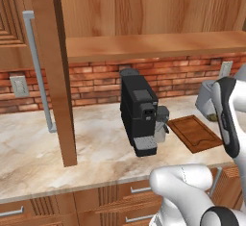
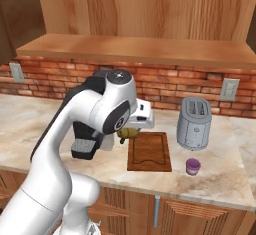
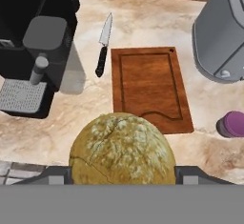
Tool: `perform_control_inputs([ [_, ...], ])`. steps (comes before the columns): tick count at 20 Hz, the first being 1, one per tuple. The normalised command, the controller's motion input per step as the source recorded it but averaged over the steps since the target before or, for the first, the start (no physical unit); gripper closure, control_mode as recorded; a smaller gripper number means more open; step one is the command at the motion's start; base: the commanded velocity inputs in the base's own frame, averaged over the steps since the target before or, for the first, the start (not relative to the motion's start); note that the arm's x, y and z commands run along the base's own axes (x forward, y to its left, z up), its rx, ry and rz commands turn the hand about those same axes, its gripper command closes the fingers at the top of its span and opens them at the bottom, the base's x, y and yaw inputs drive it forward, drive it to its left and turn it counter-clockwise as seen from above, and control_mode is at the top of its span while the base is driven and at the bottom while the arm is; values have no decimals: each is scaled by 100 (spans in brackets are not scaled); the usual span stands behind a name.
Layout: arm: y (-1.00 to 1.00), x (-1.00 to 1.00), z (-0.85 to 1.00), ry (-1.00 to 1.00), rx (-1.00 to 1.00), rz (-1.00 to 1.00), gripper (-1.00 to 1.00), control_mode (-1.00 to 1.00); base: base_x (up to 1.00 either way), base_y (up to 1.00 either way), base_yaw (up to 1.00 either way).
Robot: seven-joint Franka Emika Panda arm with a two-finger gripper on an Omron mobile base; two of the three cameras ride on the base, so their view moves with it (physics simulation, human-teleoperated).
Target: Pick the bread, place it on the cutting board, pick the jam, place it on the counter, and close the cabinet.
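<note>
My gripper [image 3: 121, 174] is shut on the bread [image 3: 121, 149], a round yellowish-brown bun held above the counter [image 3: 143, 23]. The bun hangs over the near short edge of the dark wooden cutting board [image 3: 150, 87]. From the right base view the gripper [image 2: 128, 133] holds the bread [image 2: 130, 132] over the board's [image 2: 150, 151] far left corner. The purple jam [image 2: 193, 166] jar stands on the counter [image 2: 220, 176] right of the board, in front of the toaster. The jam [image 3: 233, 124] also shows beside the board. The cabinet [image 1: 57, 71] door stands open, edge-on, at the left.
A black coffee machine [image 1: 139, 112] stands left of the board [image 1: 194, 132]. A knife [image 3: 102, 46] lies between the two. A grey toaster [image 2: 195, 123] stands right of the board against the brick wall. The open door's silver handle [image 1: 38, 71] hangs above the counter [image 1: 96, 143].
</note>
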Motion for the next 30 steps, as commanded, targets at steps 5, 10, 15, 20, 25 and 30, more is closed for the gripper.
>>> perform_control_inputs([
  [5,-10,29,-27,0,0,0,100,-100,0,0,0],
  [10,-10,35,-28,0,0,0,100,-100,0,0,0],
  [15,-9,38,-26,0,0,0,100,-100,0,0,0],
  [20,-15,33,-22,0,0,0,100,-100,0,0,0],
  [25,-10,20,-32,0,0,0,100,-100,0,0,0],
  [30,-7,14,-36,0,0,0,100,-100,0,0,0],
])
